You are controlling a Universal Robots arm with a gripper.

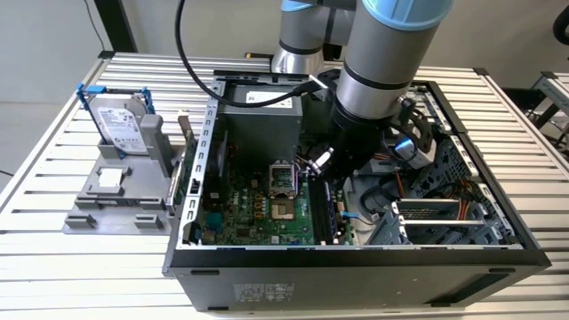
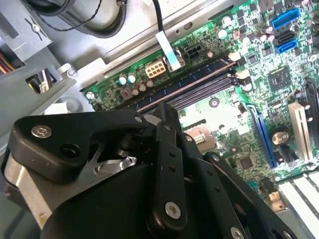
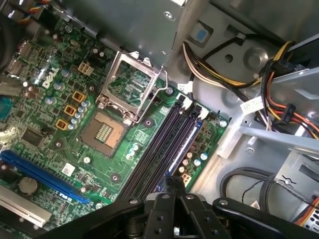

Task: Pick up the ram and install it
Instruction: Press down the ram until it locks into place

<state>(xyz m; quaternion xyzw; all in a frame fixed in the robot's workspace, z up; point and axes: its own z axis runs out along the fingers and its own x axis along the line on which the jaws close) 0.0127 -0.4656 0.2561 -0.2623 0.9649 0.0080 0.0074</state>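
Inside the open computer case point(image 1: 356, 257), my gripper point(image 1: 322, 175) hangs low over the black memory slots point(image 1: 322, 213) on the green motherboard point(image 1: 249, 207). The ram point(image 3: 183, 144) is a thin dark blue-green stick standing on edge in line with one slot. Its row of chips point(image 2: 199, 79) shows in the second wrist view. In both wrist views the gripper point(image 3: 174, 183) point(image 2: 164, 107) sits on the stick near its middle. The narrow black fingers are pinched together on its upper edge, and the part beneath them is hidden.
The open processor socket point(image 3: 132, 84) lies beside the slots. Bundled cables point(image 3: 279, 99) and a metal drive cage point(image 1: 444, 220) crowd the exterior view's right. The power supply point(image 1: 258, 117) stands at the back. Outside the case, a hard drive point(image 1: 120, 127) rests on a grey stand point(image 1: 116, 200).
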